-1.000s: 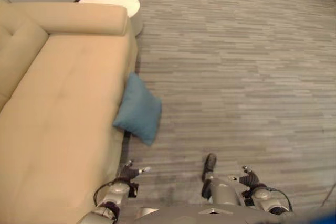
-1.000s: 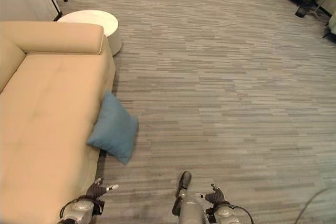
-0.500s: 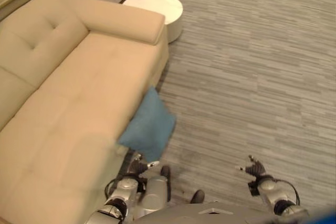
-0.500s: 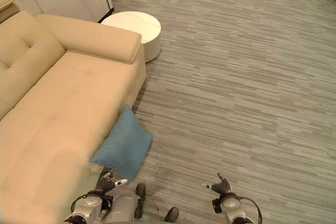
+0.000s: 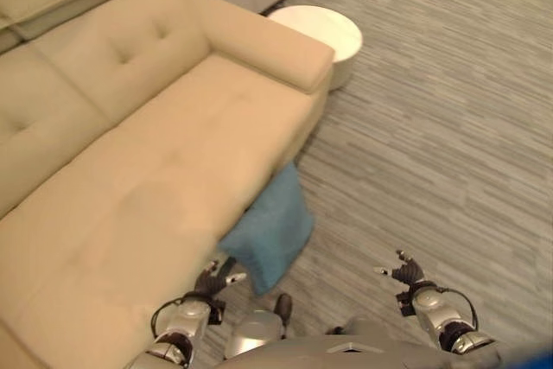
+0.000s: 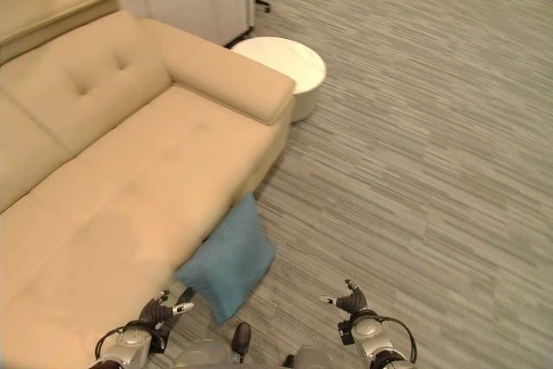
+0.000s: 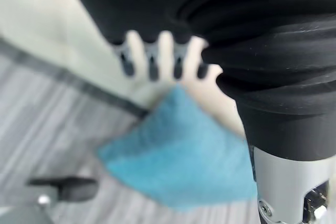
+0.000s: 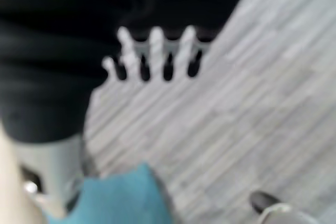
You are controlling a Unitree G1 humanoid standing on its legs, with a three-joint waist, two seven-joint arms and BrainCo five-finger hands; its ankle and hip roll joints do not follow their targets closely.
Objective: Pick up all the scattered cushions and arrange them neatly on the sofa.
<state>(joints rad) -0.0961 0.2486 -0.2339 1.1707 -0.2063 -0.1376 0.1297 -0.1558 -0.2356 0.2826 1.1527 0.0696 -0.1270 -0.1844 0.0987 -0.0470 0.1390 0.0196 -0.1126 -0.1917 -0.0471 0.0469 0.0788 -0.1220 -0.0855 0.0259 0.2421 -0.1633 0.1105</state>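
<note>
Nearest, the left hand (image 5: 210, 281) and right hand (image 5: 406, 272) hang with fingers relaxed (nothing held). Just beyond the left hand, a blue cushion (image 5: 271, 232) leans on the floor (image 5: 432, 153) against the sofa (image 5: 147, 170) front edge. Farther off stands a round white side table (image 5: 324, 32).

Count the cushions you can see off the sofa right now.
1. A blue cushion is on the floor, leaning against the front of the beige sofa, just ahead of the left hand. More may lie outside these views.
</note>
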